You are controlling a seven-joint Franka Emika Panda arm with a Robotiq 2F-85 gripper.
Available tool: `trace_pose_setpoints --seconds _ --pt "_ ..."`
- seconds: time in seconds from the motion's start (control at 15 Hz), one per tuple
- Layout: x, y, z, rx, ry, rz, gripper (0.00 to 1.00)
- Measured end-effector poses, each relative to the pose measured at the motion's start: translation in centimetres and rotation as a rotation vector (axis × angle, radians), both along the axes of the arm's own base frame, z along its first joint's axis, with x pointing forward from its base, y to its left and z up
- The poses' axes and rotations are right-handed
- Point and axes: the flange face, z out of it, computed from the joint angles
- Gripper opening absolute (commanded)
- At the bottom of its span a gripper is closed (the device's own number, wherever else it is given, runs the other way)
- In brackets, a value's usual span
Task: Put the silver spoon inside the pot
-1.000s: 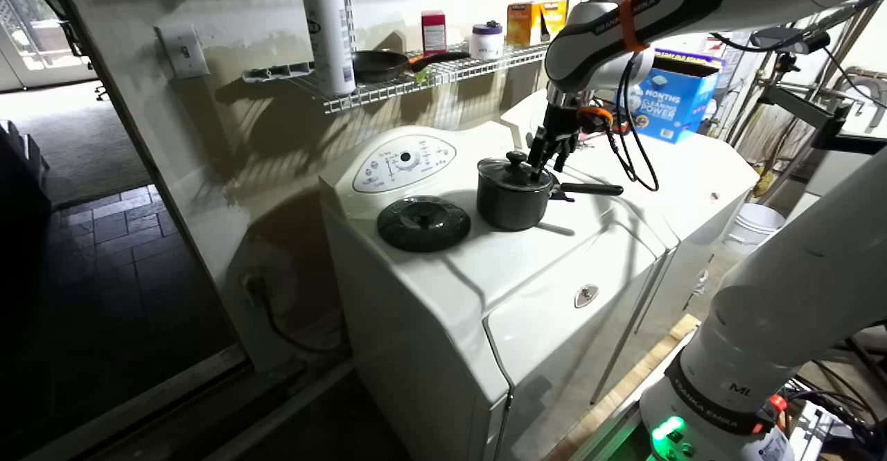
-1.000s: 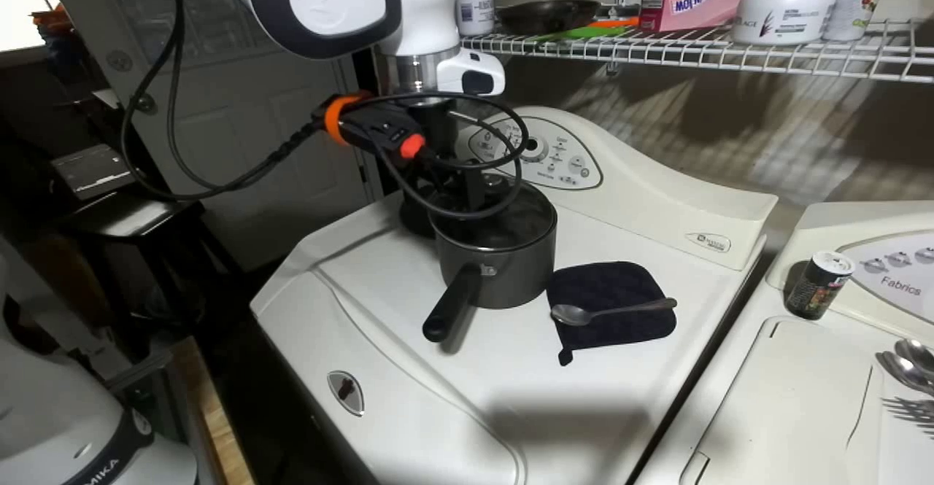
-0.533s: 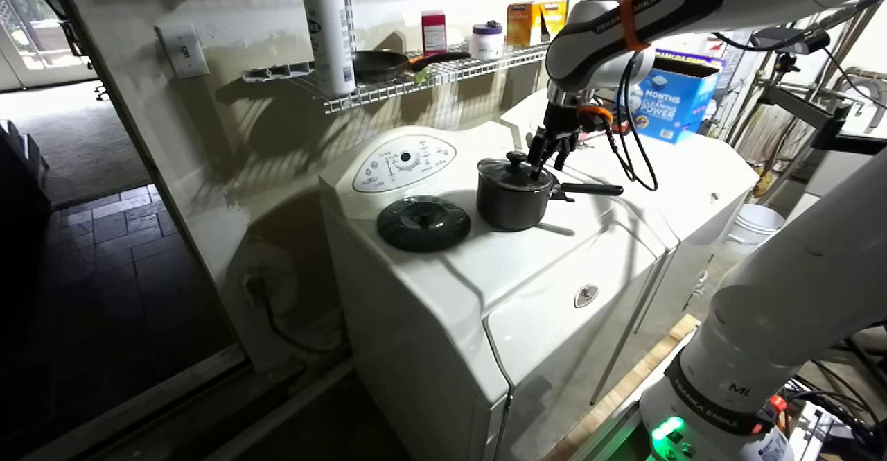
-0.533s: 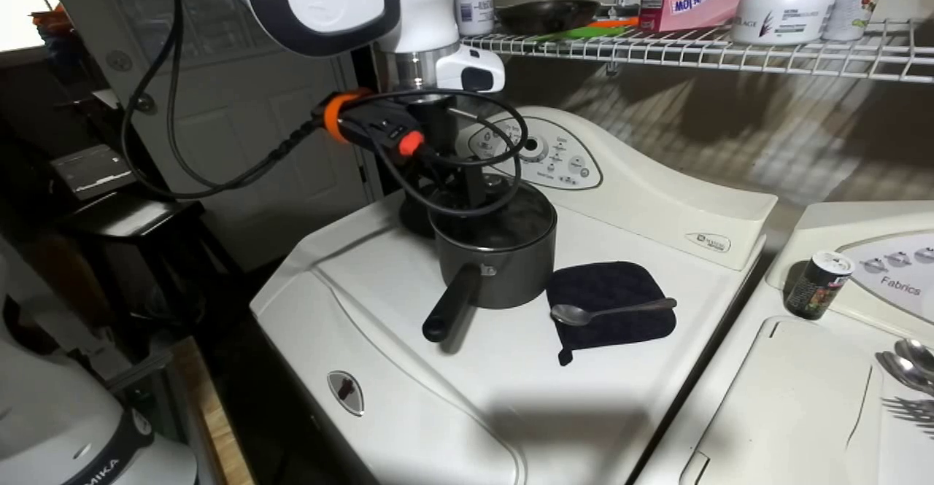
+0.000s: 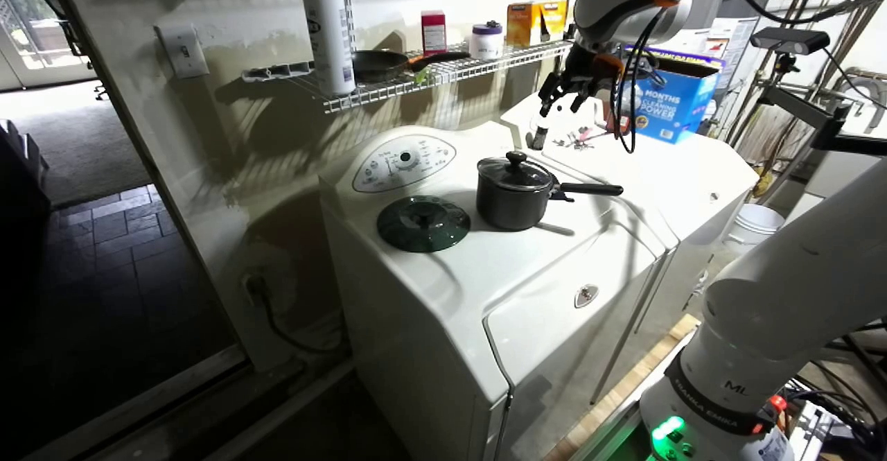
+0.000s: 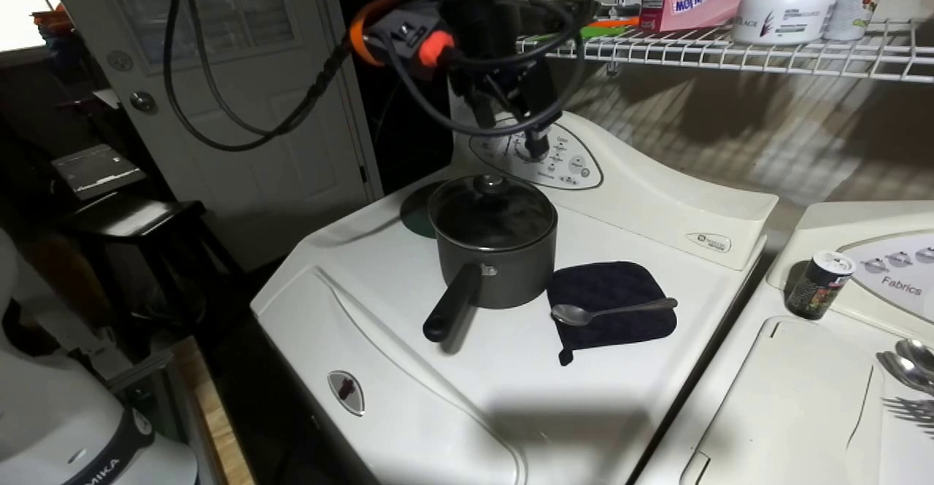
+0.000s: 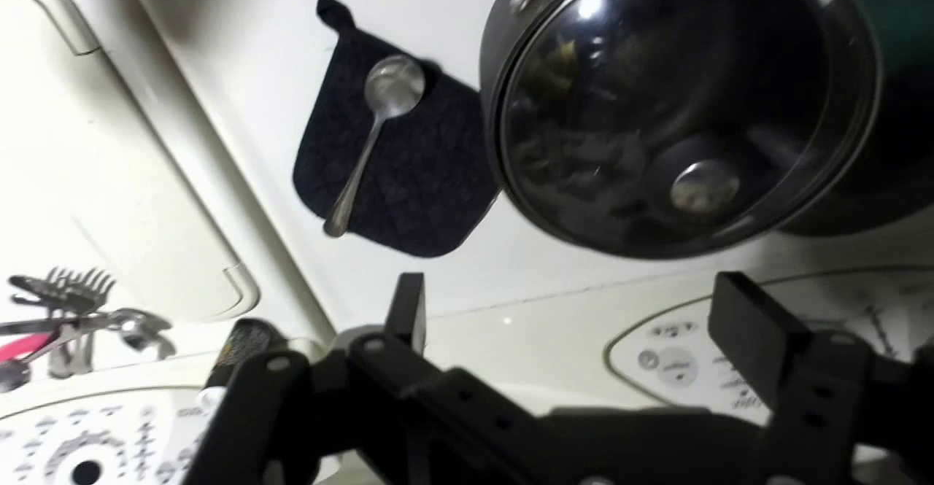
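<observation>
Gripper (image 7: 576, 317) empty, jaws wide apart; silver spoon (image 7: 371, 144) lies on the dark pad (image 7: 430, 179) just beside the pot (image 6: 503, 277), lid (image 6: 496, 215) on. Looks light, stiff, slick, not fragile; best pinched across the middle of its handle (image 7: 354, 184); pad probably gives slightly underneath.

Exterior views look obliquely down; wrist view close, steeply down. All share dark grey cylindrical metal saucepan (image 6: 511, 272); an exterior view faces pale panelled door (image 6: 263, 91).
</observation>
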Motion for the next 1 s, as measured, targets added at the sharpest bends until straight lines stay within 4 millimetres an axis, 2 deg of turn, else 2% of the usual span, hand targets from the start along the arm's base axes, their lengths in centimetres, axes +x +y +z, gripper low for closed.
trace_pose_setpoints --seconds 0.2,0.33,0.53,0.8,1.0 --pt "0.6 -3.8 2.2 -0.007 -0.083 -0.143 1.0" --pt "1.6 -6.1 2.0 -0.006 -0.106 -0.235 1.0" --pt "3.5 -8.7 -0.3 -0.003 -0.09 -0.338 1.0" --pt "6.0 -10.6 -4.4 -0.003 -0.028 -0.4 1.0" --pt "6.7 -10.9 -4.7 -0.007 -0.027 -0.404 1.0"
